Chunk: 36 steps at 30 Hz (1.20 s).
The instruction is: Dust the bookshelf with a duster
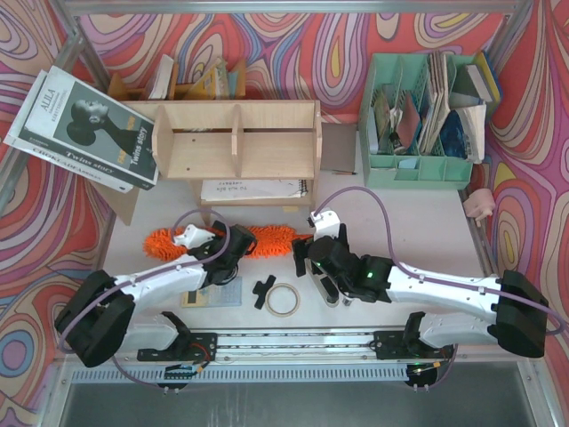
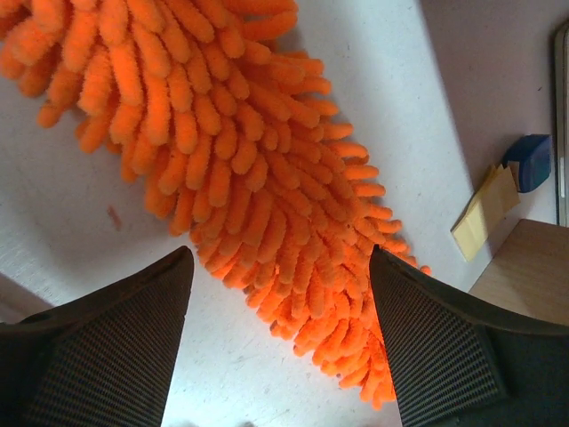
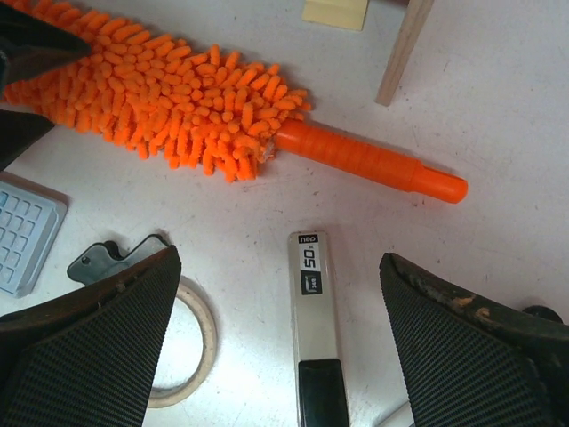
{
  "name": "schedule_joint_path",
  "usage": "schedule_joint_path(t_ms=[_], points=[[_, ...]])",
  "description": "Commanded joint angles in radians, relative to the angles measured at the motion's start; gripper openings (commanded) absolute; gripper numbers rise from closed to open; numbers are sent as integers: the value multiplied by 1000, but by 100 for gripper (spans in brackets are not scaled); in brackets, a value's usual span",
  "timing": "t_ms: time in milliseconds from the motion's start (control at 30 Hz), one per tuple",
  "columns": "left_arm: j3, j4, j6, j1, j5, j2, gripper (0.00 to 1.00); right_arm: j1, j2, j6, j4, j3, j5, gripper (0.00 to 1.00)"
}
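The bookshelf (image 1: 236, 142) is a light plywood unit with three compartments at the back middle of the table. The duster (image 1: 267, 240) lies flat on the table in front of it, fluffy orange head to the left. My left gripper (image 1: 229, 253) is open over the middle of the head; in the left wrist view the duster (image 2: 231, 151) lies between and beyond the spread fingers of the left gripper (image 2: 277, 267). My right gripper (image 1: 304, 256) is open and empty. In the right wrist view the right gripper (image 3: 277, 258) is just short of the smooth orange handle (image 3: 369, 160).
A tape ring (image 1: 283, 301), a black clip (image 1: 265, 292) and a calculator (image 1: 213, 294) lie near the arms. A stapler lies under the right gripper. A mint green file organizer (image 1: 422, 116) stands back right, a book (image 1: 84, 129) back left, a notebook (image 1: 253, 189) under the shelf.
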Motion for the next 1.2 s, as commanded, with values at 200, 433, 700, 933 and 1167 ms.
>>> schedule_joint_path(t_ms=[200,433,700,933,1167], points=[[10,27,-53,23,-42,116,70,3,24,-38,57,2,-1,83],[5,25,-96,44,-17,173,62,2,17,-45,52,-4,14,83],[0,74,-74,50,-28,197,40,3,2,-44,45,-14,19,83],[24,-57,-83,52,-56,117,19,2,-19,-74,48,-29,7,83],[40,-192,-97,51,-94,3,0,2,-26,-167,77,-27,-49,83]])
